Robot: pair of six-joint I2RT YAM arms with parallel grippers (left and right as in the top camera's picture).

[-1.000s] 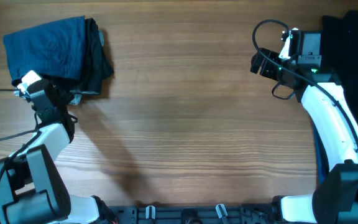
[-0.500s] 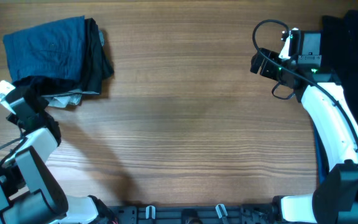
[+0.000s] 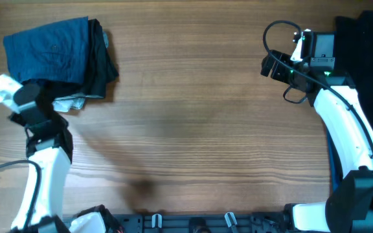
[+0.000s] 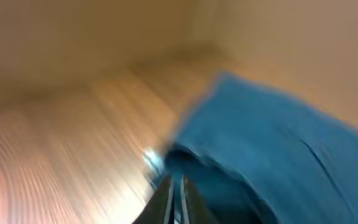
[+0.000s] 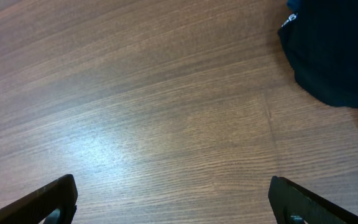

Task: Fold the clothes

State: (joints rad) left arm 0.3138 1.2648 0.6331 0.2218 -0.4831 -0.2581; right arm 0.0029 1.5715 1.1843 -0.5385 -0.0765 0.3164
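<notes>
The left gripper's fingers (image 4: 166, 198) are pressed together with only a thin line between them. Their tips point at the dark fold under the blue denim shorts (image 4: 278, 149); the wrist view is badly blurred, so I cannot tell whether they touch the cloth. From overhead, the left gripper (image 3: 32, 103) sits at the near left corner of the shorts (image 3: 47, 48). The shorts lie folded at the table's (image 3: 186, 116) far left, on top of a black garment with pale trim (image 3: 102, 65). The right gripper's fingers (image 5: 51, 199) are spread wide over bare wood and hold nothing. The right gripper (image 3: 271, 66) hovers beside a black polo shirt (image 3: 368, 58).
</notes>
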